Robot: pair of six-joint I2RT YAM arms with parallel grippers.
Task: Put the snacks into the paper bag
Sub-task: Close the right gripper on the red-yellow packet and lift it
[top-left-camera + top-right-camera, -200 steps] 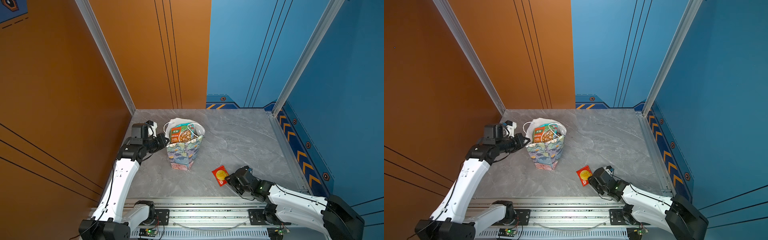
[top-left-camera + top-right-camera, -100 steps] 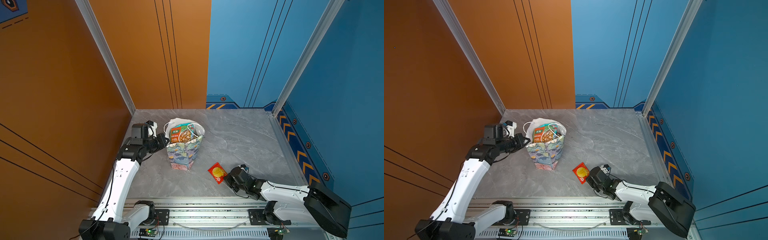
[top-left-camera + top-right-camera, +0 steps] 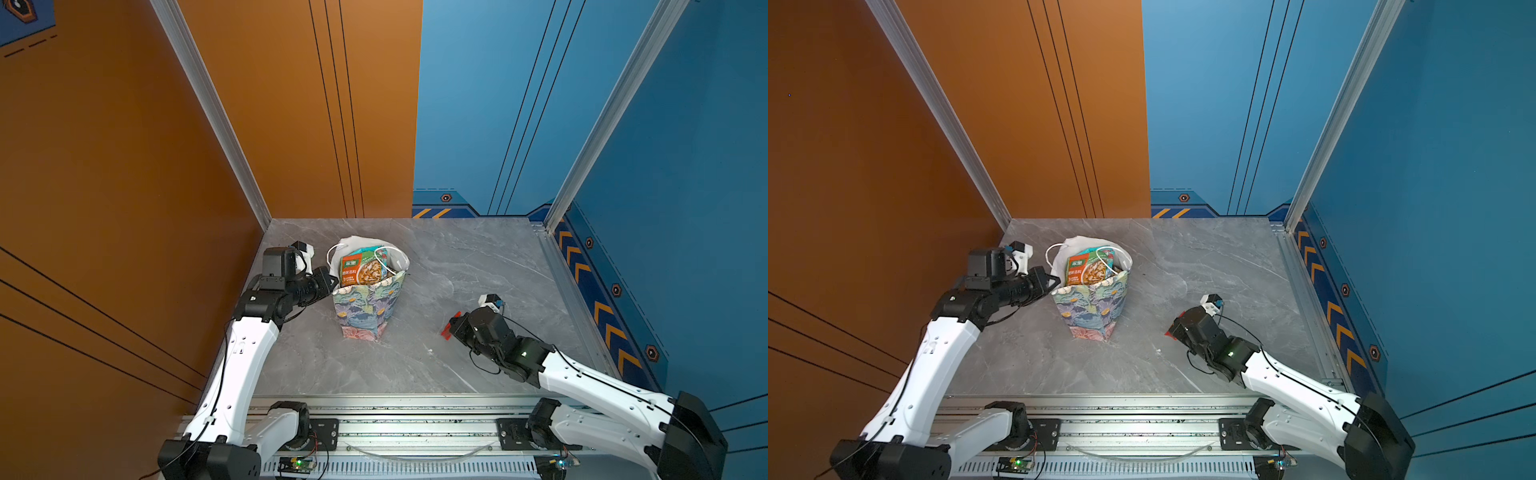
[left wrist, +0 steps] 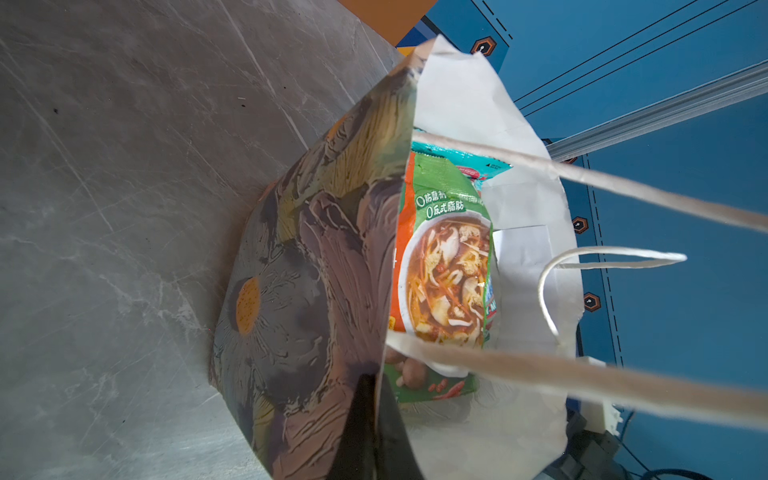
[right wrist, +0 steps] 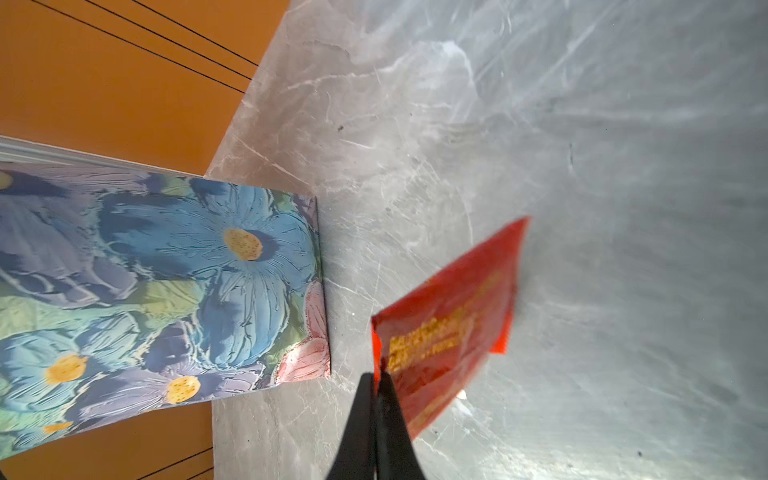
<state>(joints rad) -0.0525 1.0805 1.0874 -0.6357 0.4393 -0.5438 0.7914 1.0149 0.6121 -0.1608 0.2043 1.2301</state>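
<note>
Both top views bright, even, sharp; shadows faint. My left wrist view: pastel floral paper bag (image 4: 311,270) wall shaded, white cord handles (image 4: 582,376) out of focus. My right: red glossy sachet (image 5: 449,328) blurred, grey marble tabletop (image 5: 582,187) glary.

Quantities: one paper bag (image 3: 365,307) with two cord handles (image 4: 602,253). Two packets show inside: one green-orange packet (image 3: 361,270), one teal packet (image 4: 461,160). One red sachet (image 5: 453,324) at the bag's 4 o'clock. Two tools: left tool (image 4: 369,378), right tool (image 5: 377,376).
</note>
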